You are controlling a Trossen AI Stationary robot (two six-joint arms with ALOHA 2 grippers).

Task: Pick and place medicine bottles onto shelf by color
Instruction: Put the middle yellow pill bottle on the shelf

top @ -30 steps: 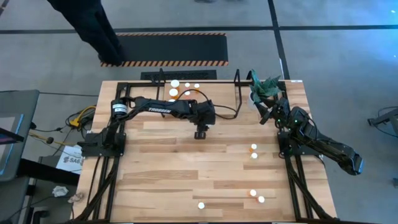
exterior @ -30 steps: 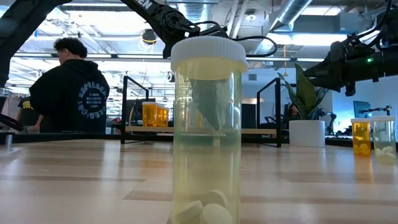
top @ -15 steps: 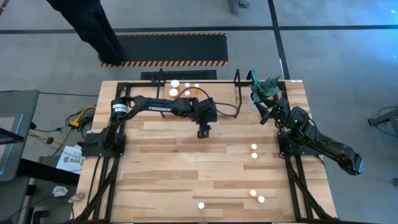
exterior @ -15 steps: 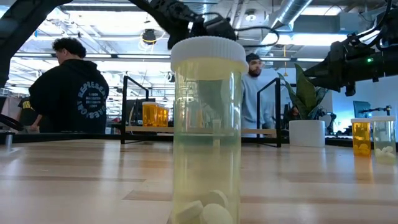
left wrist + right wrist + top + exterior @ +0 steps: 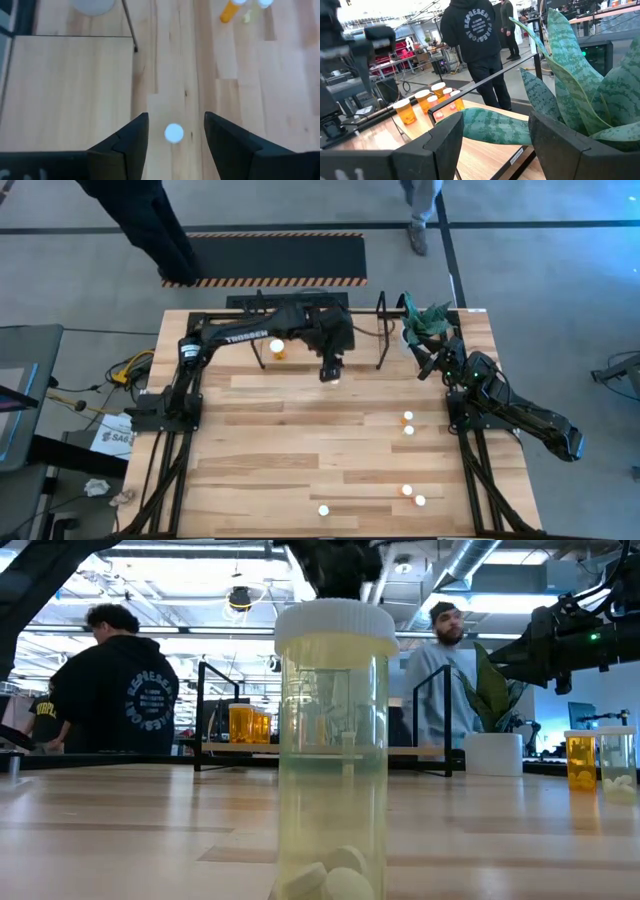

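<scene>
My left gripper (image 5: 330,372) hangs open, high above the table by the front of the shelf (image 5: 380,330). Far below its fingers (image 5: 175,117) a small bottle's white cap (image 5: 173,133) shows on the table. An orange bottle (image 5: 278,350) stands on the shelf, and the arm hides others there. More bottles stand on the table (image 5: 408,423) (image 5: 412,495). A pale one (image 5: 335,750) stands at the near edge. My right gripper (image 5: 495,120) waits open and level at the far right, beside the plant.
A white pot with a green plant (image 5: 425,328) stands at the far right corner, right in front of my right gripper. Beyond the table lies a striped mat (image 5: 275,260). Three people (image 5: 110,690) (image 5: 445,670) are in the room behind.
My left gripper has risen steeply from just above the table in front of the shelf, drifting a little toward the far edge. In the low view it has climbed to the picture's top. A person has walked into view behind the shelf.
</scene>
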